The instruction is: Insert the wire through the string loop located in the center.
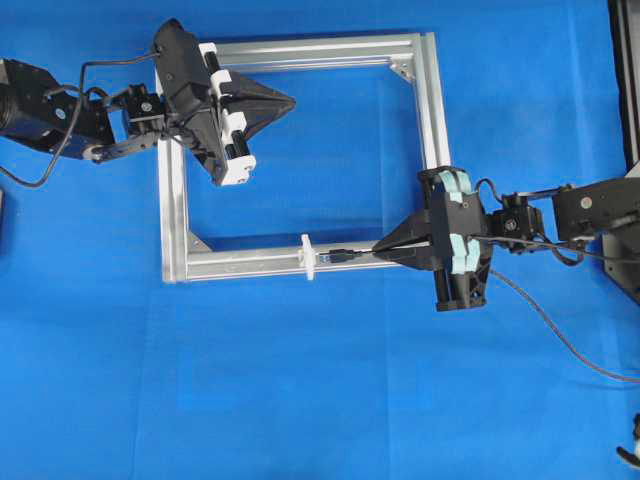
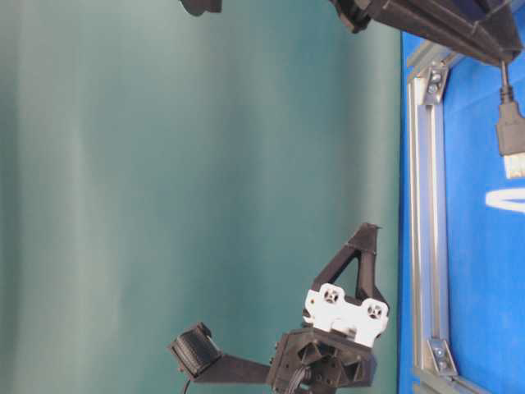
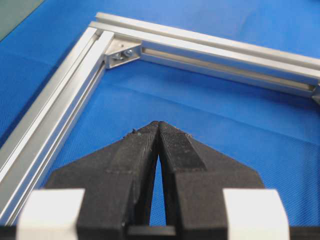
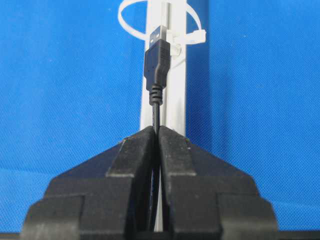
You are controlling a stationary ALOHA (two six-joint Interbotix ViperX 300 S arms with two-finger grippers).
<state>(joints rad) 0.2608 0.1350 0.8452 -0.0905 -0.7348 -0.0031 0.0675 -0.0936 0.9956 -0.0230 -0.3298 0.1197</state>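
The wire (image 1: 560, 335) is a thin black cable with a dark USB-like plug (image 4: 156, 57). My right gripper (image 4: 158, 130) is shut on the wire just behind the plug and holds it over the near bar of the silver frame (image 1: 250, 263). The plug's metal tip points at the white string loop (image 4: 131, 12) and lies just short of it; in the overhead view the plug (image 1: 342, 256) is a little right of the loop (image 1: 308, 257). My left gripper (image 3: 158, 124) is shut and empty, above the frame's far left corner (image 1: 289, 99).
The square aluminium frame (image 1: 432, 100) lies on a blue mat, with corner brackets (image 3: 121, 56) inside its corners. The wire trails off to the right edge (image 1: 610, 372). A dark object stands at the right edge of the table (image 1: 625, 70).
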